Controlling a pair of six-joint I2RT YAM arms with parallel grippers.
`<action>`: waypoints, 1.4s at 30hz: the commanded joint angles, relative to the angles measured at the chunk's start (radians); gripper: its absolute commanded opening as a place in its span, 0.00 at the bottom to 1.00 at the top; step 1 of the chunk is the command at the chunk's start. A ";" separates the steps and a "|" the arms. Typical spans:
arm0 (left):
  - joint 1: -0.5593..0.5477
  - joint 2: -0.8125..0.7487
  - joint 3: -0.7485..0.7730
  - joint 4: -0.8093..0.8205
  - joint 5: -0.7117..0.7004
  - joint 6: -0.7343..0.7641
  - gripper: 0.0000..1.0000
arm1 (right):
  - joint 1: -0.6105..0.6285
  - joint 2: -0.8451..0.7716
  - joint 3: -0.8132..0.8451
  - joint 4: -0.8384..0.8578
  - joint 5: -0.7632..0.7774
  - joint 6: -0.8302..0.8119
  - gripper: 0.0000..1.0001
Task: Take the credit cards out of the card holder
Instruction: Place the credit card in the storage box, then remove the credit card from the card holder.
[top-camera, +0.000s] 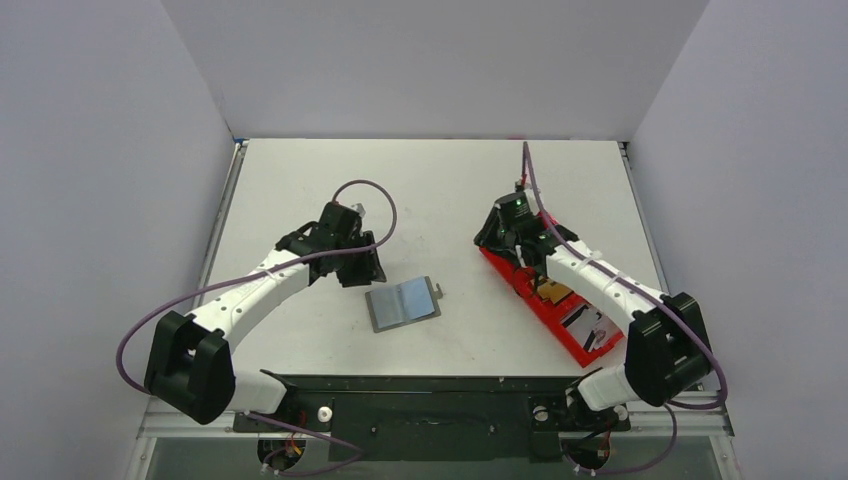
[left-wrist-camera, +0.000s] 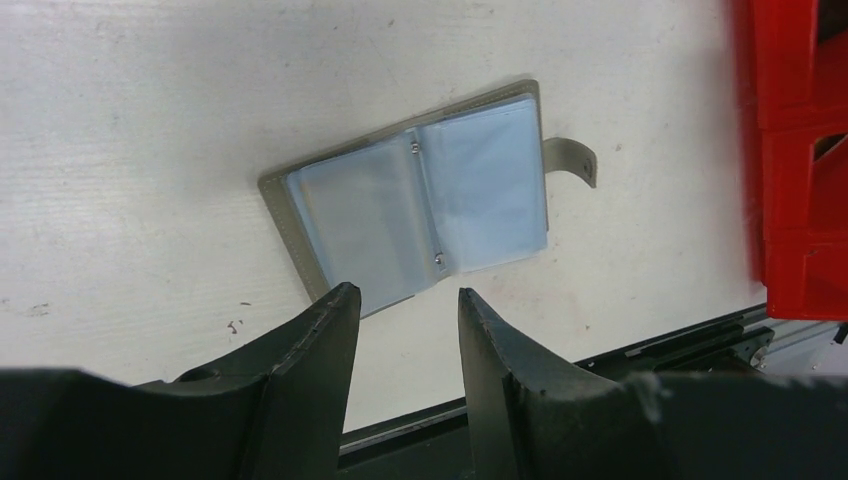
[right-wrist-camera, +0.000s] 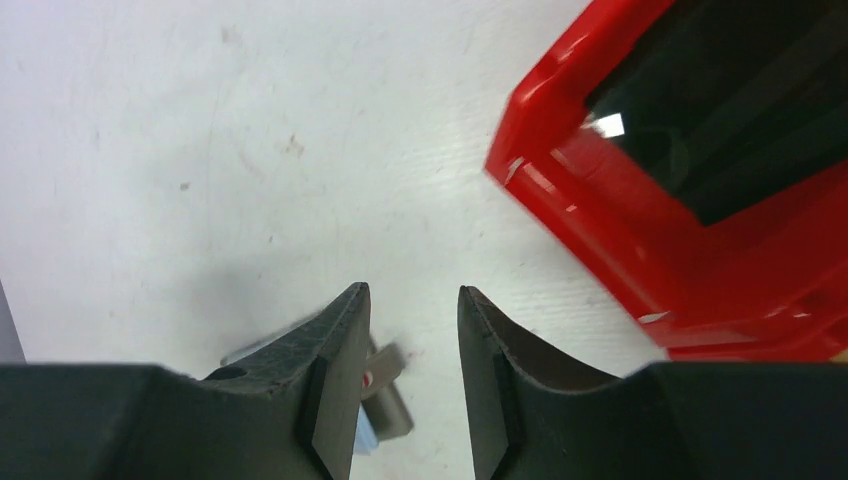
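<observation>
Left claw (left-wrist-camera: 407, 293) gapes empty just beside the open card holder (left-wrist-camera: 470, 190) — right claw (right-wrist-camera: 412, 295) likewise released.

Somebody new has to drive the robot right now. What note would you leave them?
Left gripper: open, empty, hovering beside the card holder.
Right gripper: open, empty, over the table beside the red tray.
Card holder: lying open on the table, tab out; its pockets look empty.
Done: a tan credit card lies in the red tray.
Left: check each pocket for a hidden card; I cannot rule one out.
</observation>
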 joint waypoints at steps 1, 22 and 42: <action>0.019 -0.054 -0.043 0.002 -0.064 -0.036 0.39 | 0.130 -0.010 0.007 0.023 -0.012 -0.028 0.35; 0.158 -0.140 -0.188 0.023 -0.080 -0.076 0.39 | 0.565 0.427 0.295 0.027 0.012 -0.127 0.41; 0.186 -0.109 -0.205 0.064 -0.010 -0.049 0.39 | 0.611 0.570 0.386 -0.066 0.075 -0.147 0.43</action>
